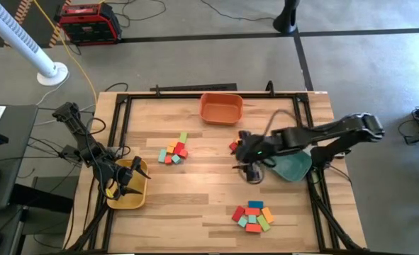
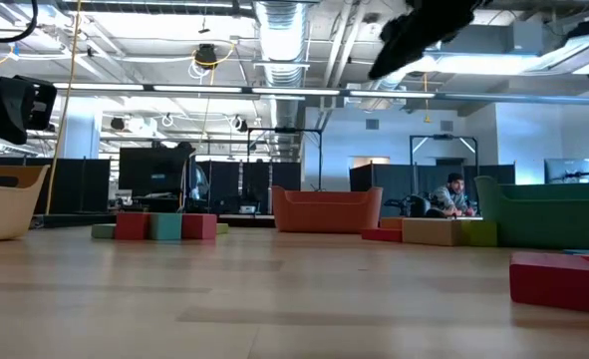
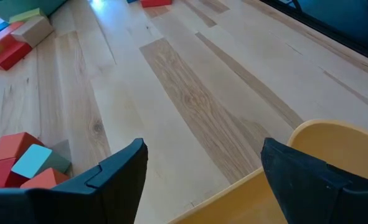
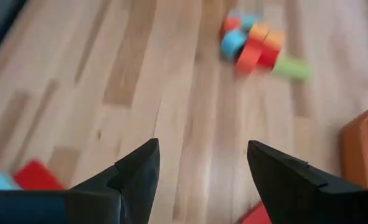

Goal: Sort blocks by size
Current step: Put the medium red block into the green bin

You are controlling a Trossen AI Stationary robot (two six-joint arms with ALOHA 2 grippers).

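Blocks (image 1: 175,151) lie in clusters on the desk (image 1: 195,191), none sorted yet. My right gripper (image 1: 252,172) hovers mid-desk, jaws apart and empty; left gripper (image 1: 122,180) waits wide open over the yellow tray (image 1: 135,199). Next I'd pick a block, descend and close squarely.

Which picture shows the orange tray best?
The high view: the whole orange tray shows from above, empty, at the table's far edge. The low view shows only its side; the right wrist view catches one corner; the left wrist view misses it.

orange tray (image 1: 221,108), yellow tray (image 1: 128,193), green tray (image 1: 292,166)
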